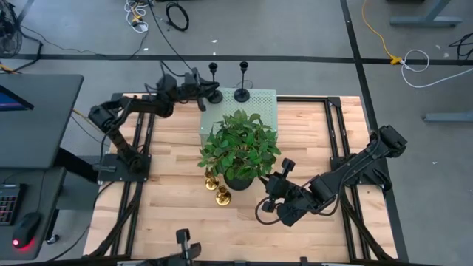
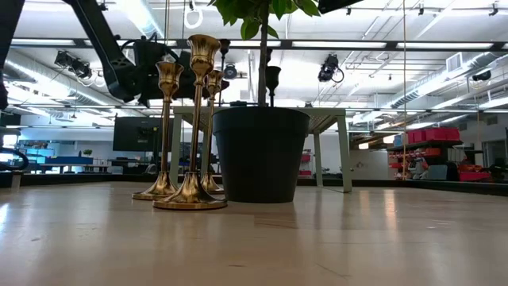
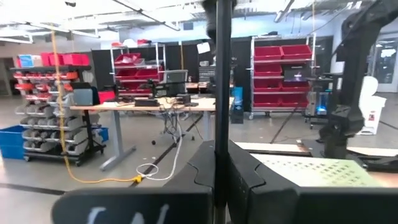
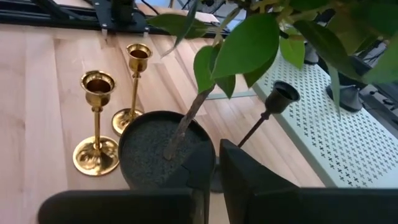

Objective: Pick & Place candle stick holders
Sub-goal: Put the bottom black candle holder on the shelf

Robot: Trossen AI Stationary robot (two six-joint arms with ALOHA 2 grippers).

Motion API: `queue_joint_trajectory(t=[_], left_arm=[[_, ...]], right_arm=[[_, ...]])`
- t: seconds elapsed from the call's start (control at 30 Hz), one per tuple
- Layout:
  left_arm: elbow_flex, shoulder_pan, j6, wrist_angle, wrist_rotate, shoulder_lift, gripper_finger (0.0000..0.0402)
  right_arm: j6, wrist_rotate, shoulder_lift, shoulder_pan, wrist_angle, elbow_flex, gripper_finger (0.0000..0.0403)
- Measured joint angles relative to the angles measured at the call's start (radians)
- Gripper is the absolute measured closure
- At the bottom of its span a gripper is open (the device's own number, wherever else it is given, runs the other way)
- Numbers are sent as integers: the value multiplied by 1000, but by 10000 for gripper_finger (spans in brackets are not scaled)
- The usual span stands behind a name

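Black candle stick holder (image 1: 213, 80): clamped by its stem in your left gripper (image 1: 203, 94), over the perforated tray (image 1: 262, 100).
Lower it upright before releasing; right gripper (image 4: 211, 163), nearly closed, grips no holder; another black holder (image 4: 272, 104) stands behind the plant pot (image 4: 158, 149).

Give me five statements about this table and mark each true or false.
1. Three gold holders stand beside the pot. True.
2. The left gripper has its jaws shut on a black holder by the stem. True.
3. The pot is white. False: it is black.
4. The gold holders lie toppled. False: all stand upright.
5. The right gripper holds a gold holder. False: its jaws grip no holder.
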Motion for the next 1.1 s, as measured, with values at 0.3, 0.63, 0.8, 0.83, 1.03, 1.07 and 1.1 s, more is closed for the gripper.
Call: queue_joint_trajectory(t=[0.3,0.63,0.8,0.83,1.03,1.07,1.1], left_arm=[[0,29,-2,7,6,33,385],[34,29,-29,28,34,79,377],[33,29,-30,3,34,82,348],[33,29,-30,7,33,82,345],[33,30,-33,6,23,82,339],[33,30,-39,7,23,82,338],[33,30,-44,7,23,82,337]], right_arm=[[-7,18,0,-16,0,0,369],[-8,18,0,-35,1,0,369],[-8,18,0,-35,1,0,369],[-8,18,0,-35,1,0,369],[-17,18,0,-35,1,0,369],[-17,18,0,-35,1,0,369],[-17,18,0,-35,1,0,369]])
